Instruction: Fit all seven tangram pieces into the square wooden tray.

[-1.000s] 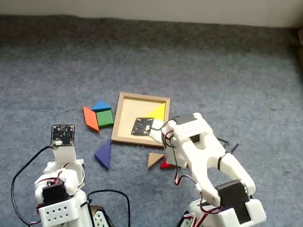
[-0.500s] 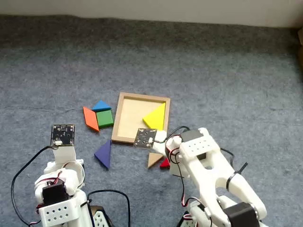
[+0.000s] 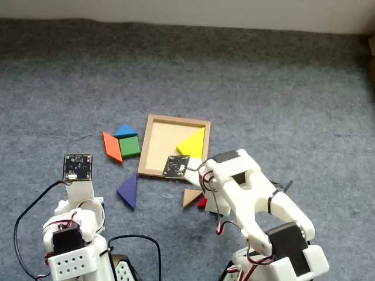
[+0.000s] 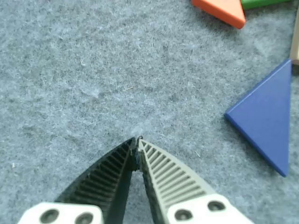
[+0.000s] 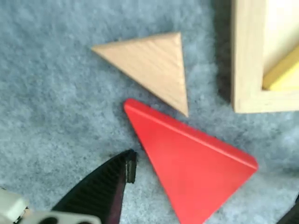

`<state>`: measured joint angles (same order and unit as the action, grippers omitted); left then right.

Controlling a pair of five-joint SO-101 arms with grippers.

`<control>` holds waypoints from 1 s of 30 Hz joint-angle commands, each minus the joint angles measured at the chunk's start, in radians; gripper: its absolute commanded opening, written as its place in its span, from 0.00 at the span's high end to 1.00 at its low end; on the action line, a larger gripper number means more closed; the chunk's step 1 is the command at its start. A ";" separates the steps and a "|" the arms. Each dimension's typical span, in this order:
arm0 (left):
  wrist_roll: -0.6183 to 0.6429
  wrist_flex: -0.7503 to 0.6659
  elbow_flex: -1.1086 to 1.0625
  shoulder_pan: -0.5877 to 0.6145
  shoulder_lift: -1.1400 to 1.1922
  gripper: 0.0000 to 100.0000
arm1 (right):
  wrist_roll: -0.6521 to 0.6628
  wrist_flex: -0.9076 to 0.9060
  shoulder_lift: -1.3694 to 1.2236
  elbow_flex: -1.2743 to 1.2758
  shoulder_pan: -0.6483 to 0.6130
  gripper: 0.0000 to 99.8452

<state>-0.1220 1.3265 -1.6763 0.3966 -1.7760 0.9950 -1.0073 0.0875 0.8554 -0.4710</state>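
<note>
The square wooden tray (image 3: 153, 146) holds a yellow triangle (image 3: 193, 142) in its right part. Left of the tray lie an orange parallelogram (image 3: 112, 146), a small blue triangle (image 3: 125, 130) and a green square (image 3: 130, 146). A dark blue triangle (image 3: 128, 190) lies nearer the front. By the tray's front right corner are a wood-coloured triangle (image 5: 149, 67) and a red triangle (image 5: 189, 165). My right gripper (image 5: 212, 184) is open over the red triangle, one finger (image 5: 117, 175) beside its edge. My left gripper (image 4: 136, 142) is shut on nothing, low over the carpet beside the dark blue triangle (image 4: 266, 123).
Grey carpet covers the whole table, with wide free room behind and to the right of the tray. The right arm (image 3: 246, 187) covers part of the red triangle (image 3: 203, 203) from above. The tray's corner (image 5: 247, 60) stands close to the wood-coloured triangle.
The right arm drew back from over the tray's front edge, leaving more of the yellow triangle in sight, then settled over the red triangle. The left arm has not moved.
</note>
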 commanded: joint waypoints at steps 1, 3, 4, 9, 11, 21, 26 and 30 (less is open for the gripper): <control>0.006 0.005 -0.019 0.007 -0.045 0.99 | -0.018 0.047 -0.030 -0.050 0.021 0.55; 0.006 0.005 -0.019 0.007 -0.045 0.99 | -0.021 0.044 -0.028 -0.047 0.021 0.61; 0.006 0.005 -0.019 0.007 -0.045 0.99 | -0.025 0.042 -0.027 -0.045 0.021 0.64; 0.006 0.005 -0.019 0.007 -0.045 0.99 | -0.020 0.041 -0.025 -0.051 0.064 0.69; 0.006 0.005 -0.019 0.007 -0.045 0.99 | -0.020 0.041 -0.025 -0.051 0.082 0.69; 0.006 0.005 -0.019 0.007 -0.045 0.99 | -0.018 -0.059 0.042 -0.051 0.107 0.74; 0.006 0.005 -0.019 0.007 -0.045 0.99 | -0.025 -0.102 0.208 -0.045 0.107 0.76; 0.006 0.005 -0.019 0.007 -0.045 0.99 | -0.026 -0.116 0.338 -0.044 0.107 0.76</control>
<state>-0.1220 1.3265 -1.6763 0.3966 -1.7760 0.9843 -1.1116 0.3130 0.8216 -0.3790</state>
